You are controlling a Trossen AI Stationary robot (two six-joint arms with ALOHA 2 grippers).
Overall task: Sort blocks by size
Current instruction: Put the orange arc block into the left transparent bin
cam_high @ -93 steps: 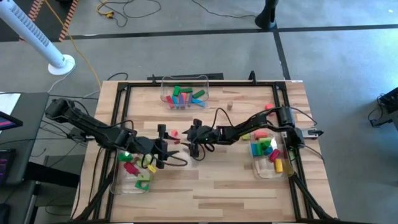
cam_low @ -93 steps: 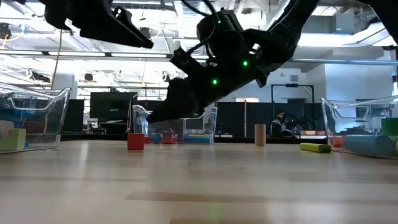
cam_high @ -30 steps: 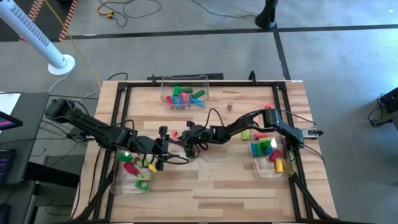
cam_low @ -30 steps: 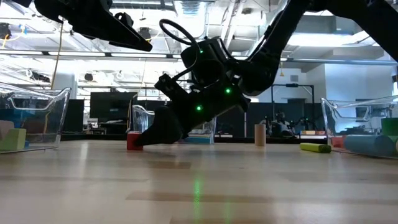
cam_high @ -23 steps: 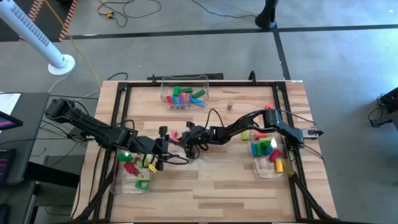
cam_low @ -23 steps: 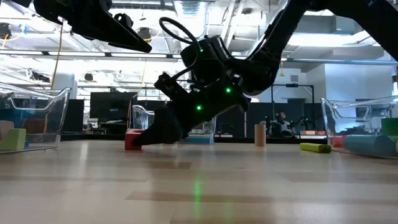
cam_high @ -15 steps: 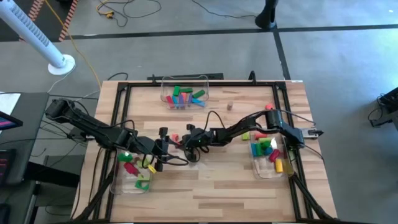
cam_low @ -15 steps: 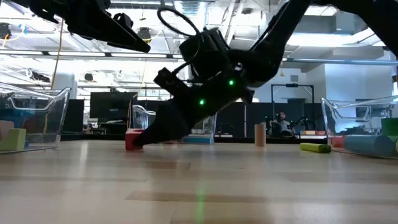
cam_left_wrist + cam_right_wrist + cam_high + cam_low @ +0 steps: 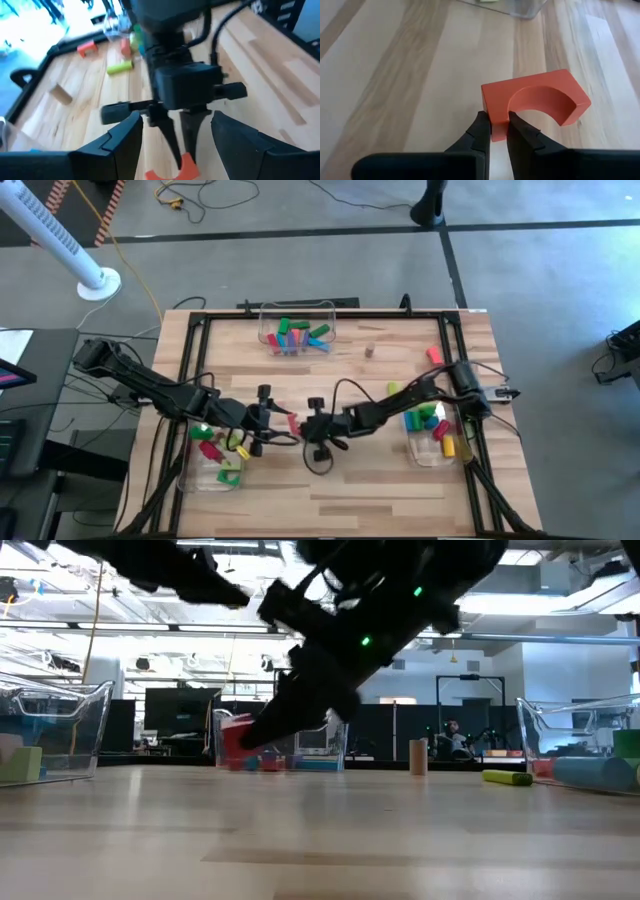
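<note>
a dark hand point(image 9: 250, 736) holds a red block point(image 9: 236, 732) above the worktop point(image 9: 320, 830); a tan cylinder point(image 9: 418, 755) and yellow-green cylinder point(image 9: 508, 778) rest far right.

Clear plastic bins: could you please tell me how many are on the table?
3: far bin at the back edge, left bin at the left edge, right bin at the right edge.

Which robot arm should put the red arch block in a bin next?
The right one. Its tool is already shut on one leg of the red arch block and holds it above the table. The left tool is open beside it and holds nothing.
</note>
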